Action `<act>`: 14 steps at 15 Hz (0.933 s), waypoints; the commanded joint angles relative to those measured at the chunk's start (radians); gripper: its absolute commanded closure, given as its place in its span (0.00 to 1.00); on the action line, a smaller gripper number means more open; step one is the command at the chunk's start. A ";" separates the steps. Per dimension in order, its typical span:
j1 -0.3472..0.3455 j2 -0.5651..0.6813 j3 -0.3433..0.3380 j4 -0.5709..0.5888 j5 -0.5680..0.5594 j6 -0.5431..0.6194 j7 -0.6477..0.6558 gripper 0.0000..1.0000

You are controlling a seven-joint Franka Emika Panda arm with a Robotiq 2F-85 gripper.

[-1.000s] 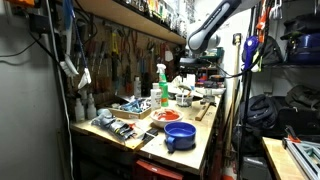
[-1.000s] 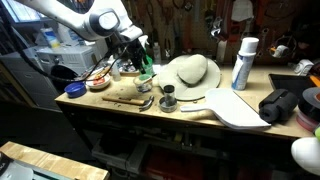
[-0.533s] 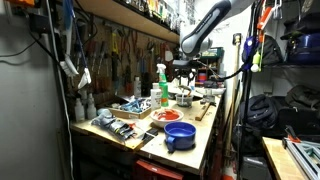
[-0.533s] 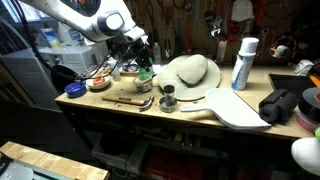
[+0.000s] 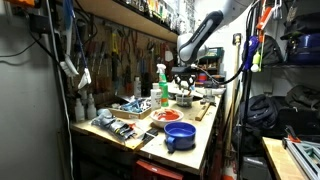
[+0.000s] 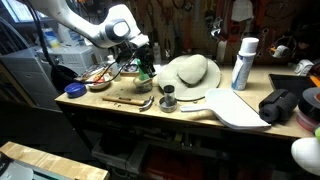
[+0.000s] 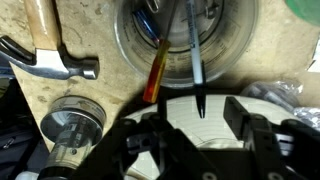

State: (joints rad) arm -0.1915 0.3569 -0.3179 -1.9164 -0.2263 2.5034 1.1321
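The orange-handled screwdriver (image 7: 157, 72) leans out of a clear round tub (image 7: 228, 62) on the workbench (image 6: 120, 108). In the wrist view its handle spills over the rim toward 7 o'clock, and a thin dark-tipped tool (image 7: 196, 60) stands just beside it at its 3 o'clock. The claw (image 7: 200, 125) hangs at the tub's 6 o'clock, its fingers (image 7: 140, 140) part open and holding nothing. From where I stand, a clean pinch would mean centring over the orange handle alone, with the fingers square across it so the thin tool stays out of the bite. It should come down slowly so the tub doesn't tip. A hammer (image 7: 50, 62) lies at the tub's 9 o'clock, a small lidded jar (image 7: 68, 130) at 7, and a straw hat (image 6: 190, 72) sits near the claw's 3 o'clock in an exterior view
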 commanded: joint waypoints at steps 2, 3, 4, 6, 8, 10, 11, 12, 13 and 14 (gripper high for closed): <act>0.027 0.050 -0.031 0.050 -0.002 -0.020 0.028 0.45; 0.030 0.057 -0.035 0.059 -0.004 -0.019 0.029 0.47; 0.032 0.065 -0.038 0.066 -0.004 -0.020 0.027 0.53; 0.037 0.077 -0.045 0.080 -0.008 -0.022 0.024 0.56; 0.043 0.089 -0.050 0.090 -0.011 -0.022 0.022 0.59; 0.047 0.099 -0.053 0.097 -0.011 -0.025 0.020 0.62; 0.049 0.103 -0.055 0.098 -0.011 -0.025 0.019 0.60; 0.051 0.106 -0.055 0.099 -0.011 -0.025 0.018 0.60; 0.052 0.110 -0.056 0.099 -0.010 -0.026 0.018 0.56; 0.054 0.112 -0.058 0.098 -0.009 -0.027 0.018 0.56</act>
State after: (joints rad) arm -0.1571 0.4516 -0.3555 -1.8319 -0.2261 2.5033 1.1384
